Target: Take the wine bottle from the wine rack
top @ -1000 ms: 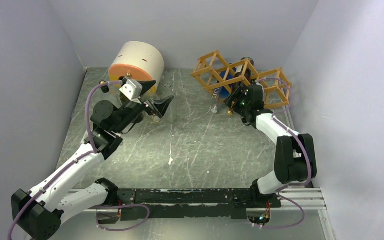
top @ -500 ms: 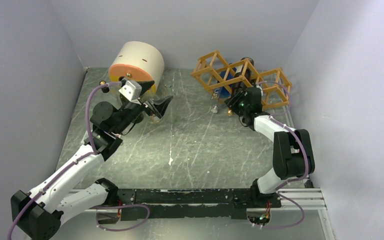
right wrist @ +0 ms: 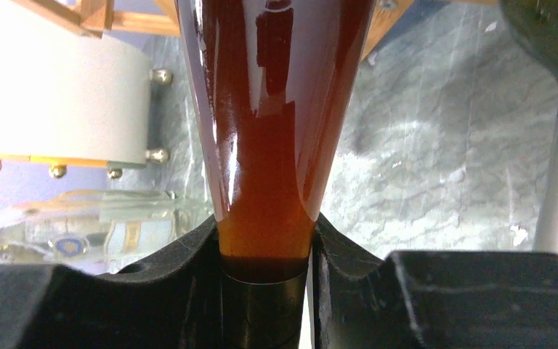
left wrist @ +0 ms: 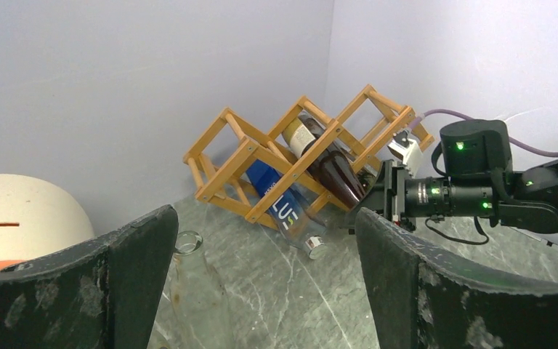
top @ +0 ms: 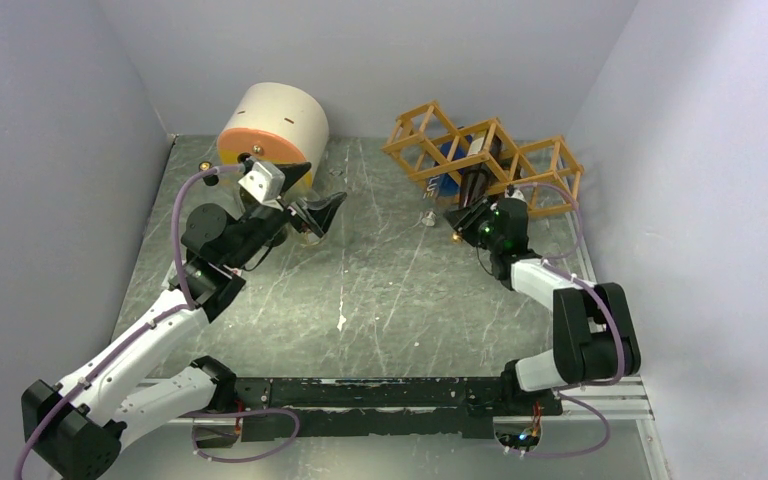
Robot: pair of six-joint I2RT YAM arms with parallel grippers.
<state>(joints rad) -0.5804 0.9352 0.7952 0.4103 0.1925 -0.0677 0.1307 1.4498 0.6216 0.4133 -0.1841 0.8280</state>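
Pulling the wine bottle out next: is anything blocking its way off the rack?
Nothing visible does. The right gripper is shut on the neck of the wine bottle; the blue bottle lies in the neighbouring wine rack cell, not ahead.

We see the wine rack [top: 480,160] in orange-tan wood. The wine bottle [left wrist: 330,169] is of dark brown glass with a cream label. In the right wrist view its glass shines reddish amber, with a dark band at the neck. A blue bottle [left wrist: 282,206] carries white letters. The cylinder [top: 278,118] is cream with an orange face. The table [top: 380,300] is grey-green with white veins, like marble, and the walls [top: 360,60] are pale lilac-grey. The left arm [top: 150,340] and the right arm [top: 540,280] are white and black, with purple cables [top: 182,230]. The left gripper [top: 318,218] is black, its fingers [left wrist: 131,276] marked with grey scuffs. Small green lights [top: 501,212] glow on the right arm.
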